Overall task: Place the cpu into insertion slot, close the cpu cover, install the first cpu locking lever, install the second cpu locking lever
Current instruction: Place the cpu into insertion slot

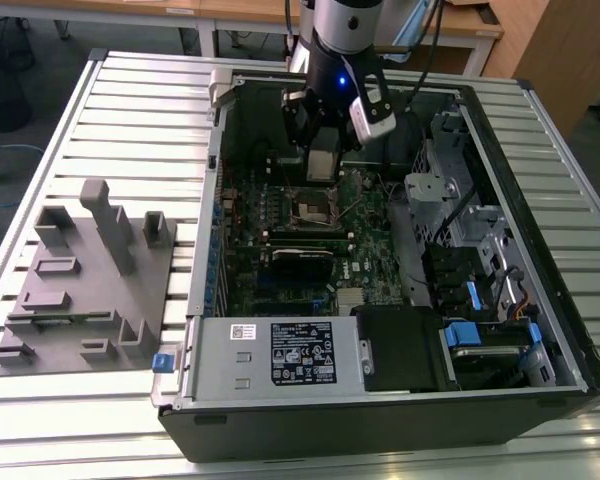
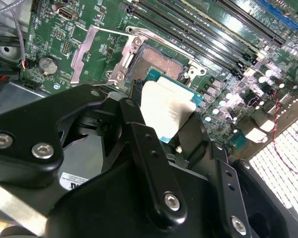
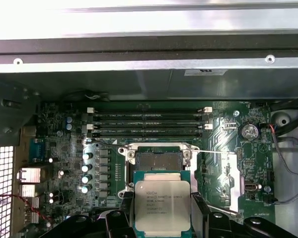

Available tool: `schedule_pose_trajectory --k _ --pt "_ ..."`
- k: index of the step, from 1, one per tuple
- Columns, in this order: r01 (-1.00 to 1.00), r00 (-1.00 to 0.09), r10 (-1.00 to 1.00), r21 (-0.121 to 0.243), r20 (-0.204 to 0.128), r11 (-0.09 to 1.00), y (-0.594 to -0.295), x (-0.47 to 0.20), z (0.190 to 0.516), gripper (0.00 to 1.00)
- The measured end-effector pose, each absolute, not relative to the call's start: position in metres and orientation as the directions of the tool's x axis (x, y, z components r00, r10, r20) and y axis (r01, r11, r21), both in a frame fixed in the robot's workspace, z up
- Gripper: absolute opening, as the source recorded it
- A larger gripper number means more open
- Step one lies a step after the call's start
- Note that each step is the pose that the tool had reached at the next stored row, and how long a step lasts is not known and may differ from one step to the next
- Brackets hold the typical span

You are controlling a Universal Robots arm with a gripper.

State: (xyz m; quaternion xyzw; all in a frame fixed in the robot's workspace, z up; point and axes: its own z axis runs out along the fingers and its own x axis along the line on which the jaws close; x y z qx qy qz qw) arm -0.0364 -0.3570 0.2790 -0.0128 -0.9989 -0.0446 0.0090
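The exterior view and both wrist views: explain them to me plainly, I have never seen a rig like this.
The exterior view looks from off the arm at a slatted metal table carrying an open black computer case and a grey moulded holder block. The silver-and-black robot arm reaches into the case. Both wrist views come from cameras riding on the arm. Its black gripper is shut on a small flat square cpu with a silver metal top, held above the green board, near the square black insertion slot, which is empty. The thin silver cpu cover is swung open beside it.
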Motion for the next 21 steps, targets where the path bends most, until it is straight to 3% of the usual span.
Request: schedule_pose_trajectory --k 21 --pt "0.026 -1.0 0.025 0.088 0.019 0.996 -0.3555 -0.0364 0.2685 0.54"
